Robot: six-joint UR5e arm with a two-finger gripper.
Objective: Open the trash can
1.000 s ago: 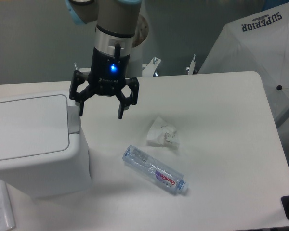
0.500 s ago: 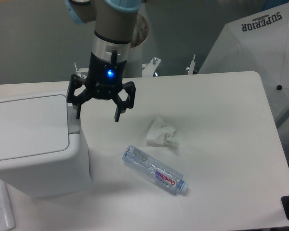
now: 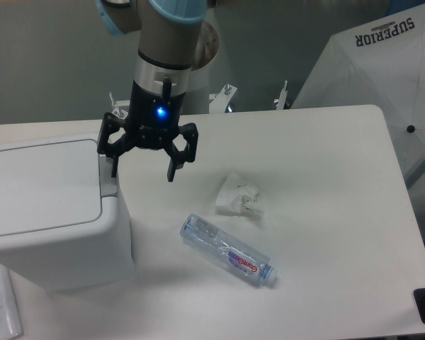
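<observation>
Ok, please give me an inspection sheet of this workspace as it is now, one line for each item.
Surface: white table, rounded corners.
Job's things: trash can at the left edge, lid flat and shut, grey latch tab facing the gripper.
Clutter: plastic bottle lying on its side; crumpled tissue beside it, apart.
Grippers: gripper open, empty, jaws spread next to the latch tab.
Cables: nothing seen.
Surroundings: white umbrella printed SUPERIOR at the right, grey wall behind.

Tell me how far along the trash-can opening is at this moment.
Nothing looks done yet: the large boxy white plastic trash can has its flat lid lying closed. In hand: the black two-finger gripper, open and empty, hangs beside the grey latch tab. Left: working the latch and raising the lid.
</observation>
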